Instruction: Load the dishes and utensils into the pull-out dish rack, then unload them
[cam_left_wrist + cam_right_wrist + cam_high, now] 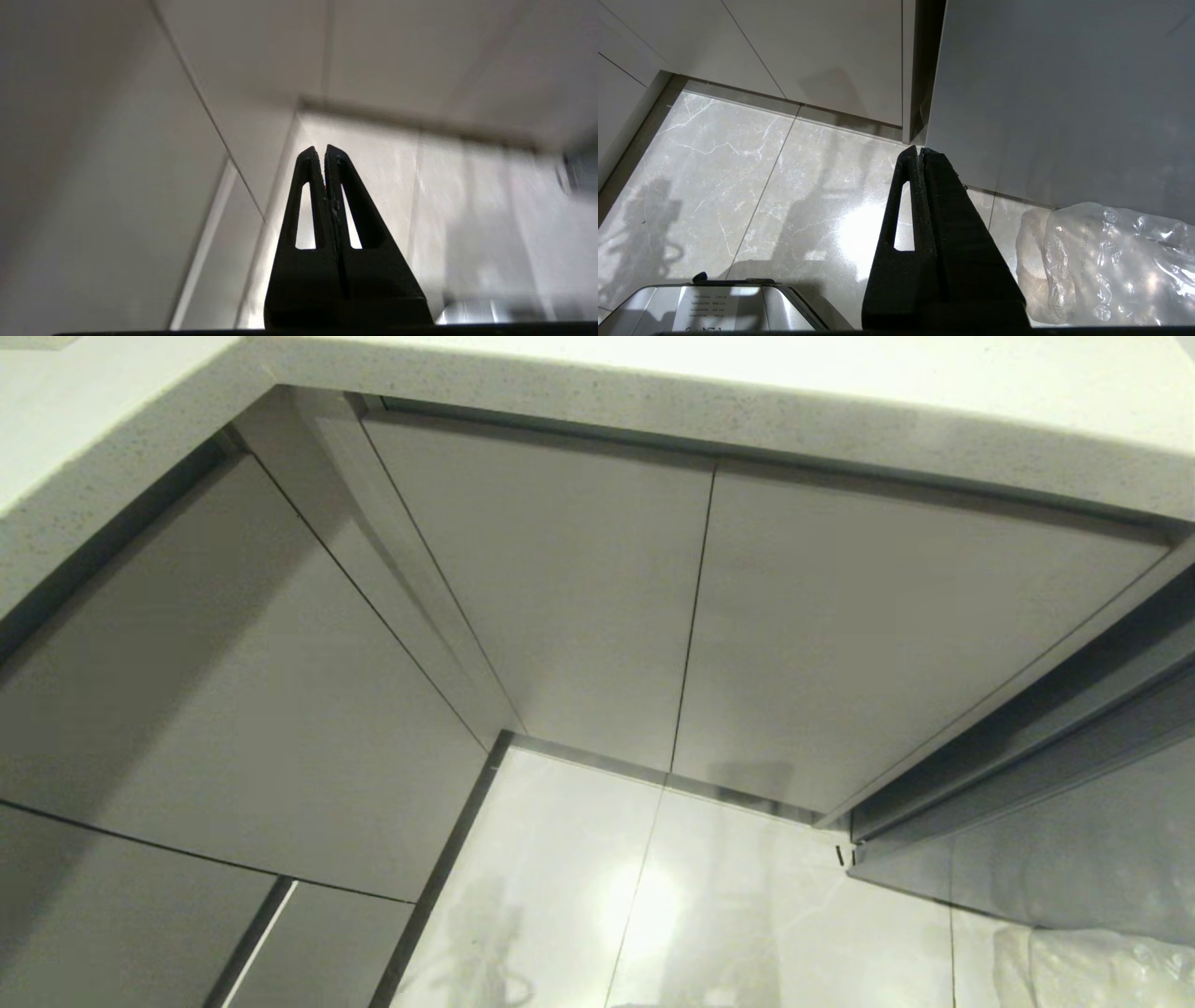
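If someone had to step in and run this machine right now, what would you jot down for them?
Left tool: shut, empty, hanging low over the floor tiles by the cabinet fronts.
Right tool: shut, empty, also pointing at the floor, beside a clear plastic bag.
Job's things: no dishes, utensils or wire rack show in any view; the head view has the countertop edge, closed grey cabinet panels, floor tiles and part of the plastic bag.
Done: cannot tell from here.
Left: find the rack and dishes before doing anything.
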{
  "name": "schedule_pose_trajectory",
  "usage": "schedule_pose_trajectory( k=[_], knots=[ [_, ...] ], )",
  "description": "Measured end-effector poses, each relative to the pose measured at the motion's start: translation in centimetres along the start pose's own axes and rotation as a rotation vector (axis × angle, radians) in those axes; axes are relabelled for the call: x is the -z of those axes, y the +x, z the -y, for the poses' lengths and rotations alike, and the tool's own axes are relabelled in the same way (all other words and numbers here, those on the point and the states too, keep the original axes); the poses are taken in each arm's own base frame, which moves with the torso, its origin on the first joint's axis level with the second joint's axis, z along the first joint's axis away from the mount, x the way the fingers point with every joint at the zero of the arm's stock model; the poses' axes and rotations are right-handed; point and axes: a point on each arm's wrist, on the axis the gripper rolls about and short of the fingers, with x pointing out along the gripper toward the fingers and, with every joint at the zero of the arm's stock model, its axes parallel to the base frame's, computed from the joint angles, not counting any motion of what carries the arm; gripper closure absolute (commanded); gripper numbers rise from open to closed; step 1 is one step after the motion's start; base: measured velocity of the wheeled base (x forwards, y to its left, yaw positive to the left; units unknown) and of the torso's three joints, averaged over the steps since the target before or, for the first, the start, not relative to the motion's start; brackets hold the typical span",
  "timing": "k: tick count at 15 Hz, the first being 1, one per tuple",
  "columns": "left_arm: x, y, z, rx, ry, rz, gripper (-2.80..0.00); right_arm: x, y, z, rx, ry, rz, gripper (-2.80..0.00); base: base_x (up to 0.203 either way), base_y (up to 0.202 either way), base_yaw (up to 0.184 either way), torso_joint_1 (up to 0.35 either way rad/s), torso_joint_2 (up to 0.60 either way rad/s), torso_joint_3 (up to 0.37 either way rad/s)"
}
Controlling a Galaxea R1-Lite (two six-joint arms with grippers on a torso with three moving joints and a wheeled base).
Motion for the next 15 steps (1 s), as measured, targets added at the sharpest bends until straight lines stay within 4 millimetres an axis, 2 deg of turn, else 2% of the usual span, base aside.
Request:
schedule_pose_trajectory(
  k=[2,6,15],
  knots=[
    [0.50,-0.03,0.11,0.038,0.008,-0.049,0.00,0.00,0.00,0.00,0.000,0.000,0.000,0.00,0.000,0.000,0.000,0.000,0.00,0.000],
    [0.42,-0.01,-0.01,-0.015,-0.142,-0.037,0.00,0.00,0.00,0.00,0.000,0.000,0.000,0.00,0.000,0.000,0.000,0.000,0.00,0.000],
    [0.44,0.00,-0.01,-0.017,-0.143,-0.038,0.00,0.00,0.00,0.00,0.000,0.000,0.000,0.00,0.000,0.000,0.000,0.000,0.00,0.005]
  ],
)
